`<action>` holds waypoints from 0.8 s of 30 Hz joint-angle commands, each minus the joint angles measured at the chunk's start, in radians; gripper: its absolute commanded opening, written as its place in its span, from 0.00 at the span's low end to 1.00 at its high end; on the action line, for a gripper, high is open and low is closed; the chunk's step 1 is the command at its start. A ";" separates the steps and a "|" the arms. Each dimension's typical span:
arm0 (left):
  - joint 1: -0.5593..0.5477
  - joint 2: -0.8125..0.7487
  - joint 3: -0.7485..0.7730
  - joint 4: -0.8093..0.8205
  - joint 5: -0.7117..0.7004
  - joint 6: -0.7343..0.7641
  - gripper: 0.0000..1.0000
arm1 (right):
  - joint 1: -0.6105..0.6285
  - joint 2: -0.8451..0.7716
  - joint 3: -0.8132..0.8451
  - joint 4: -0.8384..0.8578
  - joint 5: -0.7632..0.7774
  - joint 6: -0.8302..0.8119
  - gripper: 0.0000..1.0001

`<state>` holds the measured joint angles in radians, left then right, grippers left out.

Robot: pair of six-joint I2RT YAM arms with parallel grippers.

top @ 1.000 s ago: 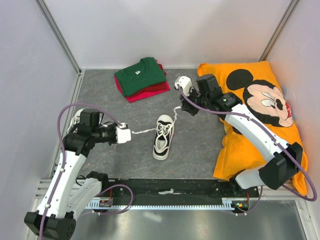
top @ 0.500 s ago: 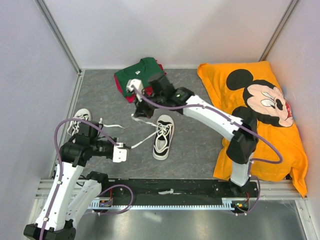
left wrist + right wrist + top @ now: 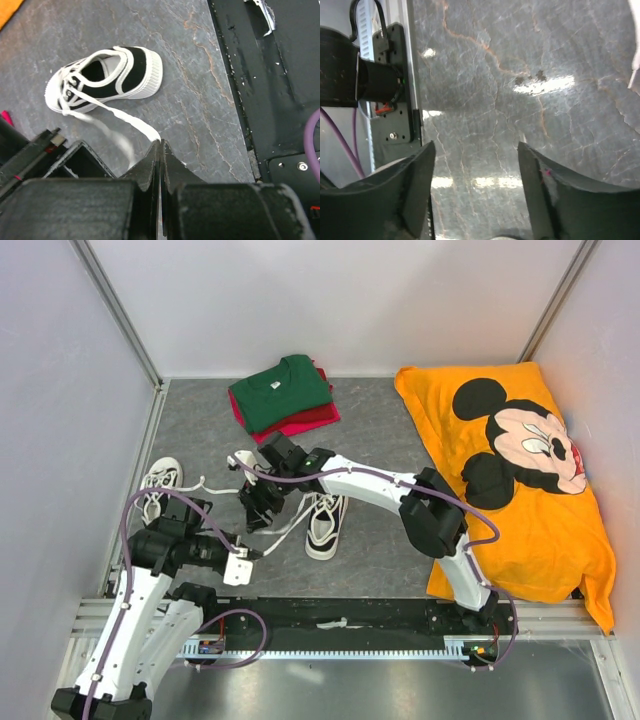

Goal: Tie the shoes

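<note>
One white shoe with dark trim lies mid-table, toe away from the arms; in the left wrist view this shoe stands on its sole. One of its white laces runs to my left gripper, which is shut on the lace end. My right gripper hovers open just left of that shoe, with only grey floor between its fingers. The other shoe lies by the left wall, laces loose.
Folded green and red shirts lie at the back. An orange Mickey Mouse cloth covers the right side. A black rail runs along the near edge. The left arm's base plate shows in the right wrist view.
My right arm swung from the back right across to the left of the middle shoe, and its gripper opened. My left gripper drew back toward the near edge with the lace.
</note>
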<state>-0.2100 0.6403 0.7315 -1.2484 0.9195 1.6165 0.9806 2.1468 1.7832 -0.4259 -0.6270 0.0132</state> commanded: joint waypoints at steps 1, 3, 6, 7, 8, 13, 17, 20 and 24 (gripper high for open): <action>-0.003 0.016 -0.026 0.090 0.047 -0.018 0.02 | -0.040 -0.051 0.016 0.029 -0.019 0.030 0.80; -0.003 0.057 -0.021 0.135 0.056 -0.096 0.02 | -0.077 -0.074 0.036 0.018 -0.036 0.036 0.82; -0.003 0.132 0.012 0.220 0.084 -0.187 0.02 | -0.130 -0.099 0.061 -0.011 -0.062 0.036 0.83; -0.003 0.151 0.032 0.257 0.091 -0.225 0.01 | -0.143 -0.105 0.062 -0.028 -0.063 0.031 0.84; -0.003 0.169 0.043 0.359 0.091 -0.327 0.02 | -0.157 -0.128 0.058 -0.037 -0.065 0.028 0.84; -0.003 0.367 0.132 0.712 0.026 -0.696 0.01 | -0.272 -0.232 -0.042 -0.059 -0.034 -0.005 0.82; -0.003 0.579 0.236 0.908 -0.099 -0.894 0.02 | -0.358 -0.287 -0.140 -0.102 -0.013 -0.065 0.76; -0.003 0.738 0.305 0.972 -0.159 -0.975 0.01 | -0.384 -0.323 -0.194 -0.146 0.029 -0.119 0.68; -0.003 0.900 0.365 1.061 -0.284 -1.076 0.02 | -0.387 -0.352 -0.255 -0.183 0.038 -0.151 0.58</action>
<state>-0.2115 1.4273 1.0321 -0.3397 0.7734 0.7383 0.5774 1.8347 1.5848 -0.5434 -0.6067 -0.0723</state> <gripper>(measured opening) 0.022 0.614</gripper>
